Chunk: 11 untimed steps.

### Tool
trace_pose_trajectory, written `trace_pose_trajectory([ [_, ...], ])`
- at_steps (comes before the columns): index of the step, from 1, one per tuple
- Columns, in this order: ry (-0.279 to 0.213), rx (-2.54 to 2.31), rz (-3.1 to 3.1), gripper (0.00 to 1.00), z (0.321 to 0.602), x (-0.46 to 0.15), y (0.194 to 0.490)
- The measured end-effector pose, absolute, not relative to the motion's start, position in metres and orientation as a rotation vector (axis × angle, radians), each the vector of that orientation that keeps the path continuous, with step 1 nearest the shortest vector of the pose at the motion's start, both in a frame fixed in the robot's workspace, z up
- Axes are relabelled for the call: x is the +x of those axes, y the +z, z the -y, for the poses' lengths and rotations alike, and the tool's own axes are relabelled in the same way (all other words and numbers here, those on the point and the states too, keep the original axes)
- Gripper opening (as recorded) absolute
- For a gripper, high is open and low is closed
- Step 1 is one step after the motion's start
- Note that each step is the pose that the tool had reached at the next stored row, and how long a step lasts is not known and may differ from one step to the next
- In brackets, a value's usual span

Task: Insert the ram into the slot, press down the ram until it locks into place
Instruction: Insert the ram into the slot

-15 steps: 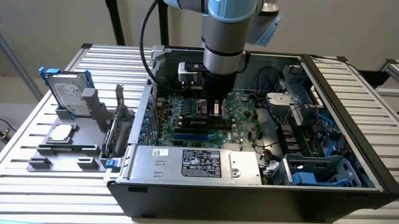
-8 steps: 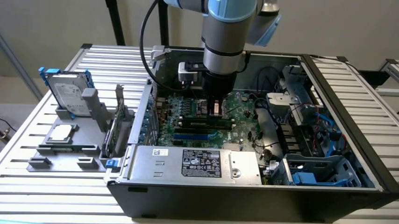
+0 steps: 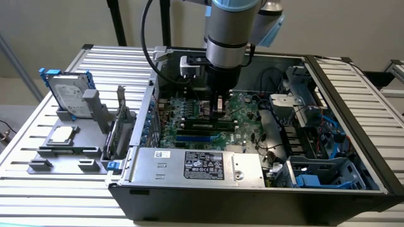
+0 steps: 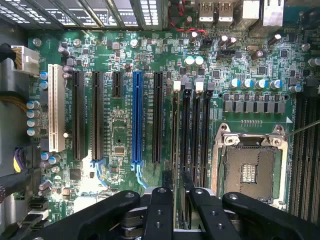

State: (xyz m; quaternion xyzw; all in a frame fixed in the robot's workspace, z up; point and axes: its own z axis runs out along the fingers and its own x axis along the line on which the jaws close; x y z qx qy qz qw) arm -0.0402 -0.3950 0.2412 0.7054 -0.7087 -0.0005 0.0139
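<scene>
- I have the gripper (image 4: 175,197) down inside the open computer case (image 3: 353,94), over the motherboard (image 4: 125,55) near the memory sockets.
- In the wrist view the two fingers (image 4: 159,210) are drawn close together on the ram (image 4: 175,135), which is seen edge-on as a thin strip running along the slot (image 4: 176,150).
- I judge the ram to be at or in the slot, but I cannot tell whether it is fully seated or whether the pale end latch (image 4: 176,85) has closed.
- Risk: if the stick sits slightly off the socket line, pressing down can jam its edge on the socket wall or flex the board.
- Risk: the neighbouring sockets (image 4: 195,135) lie just beside it, so a small sideways error puts it in the wrong channel.
- Risk: uneven pressure can lock one end and leave the other raised.
- Risk: the cables (image 3: 271,75) in the case hang near the arm (image 3: 230,28).
</scene>
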Motion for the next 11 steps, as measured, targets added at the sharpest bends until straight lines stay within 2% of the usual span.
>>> trace_pose_trajectory([
  [10, -0.001, 2.197, 2.207, 0.21, 0.3949, -0.0424, 0.2417],
  [11, -0.001, 2.197, 2.207, 0.13, 0.3950, -0.0424, 0.2417],
])
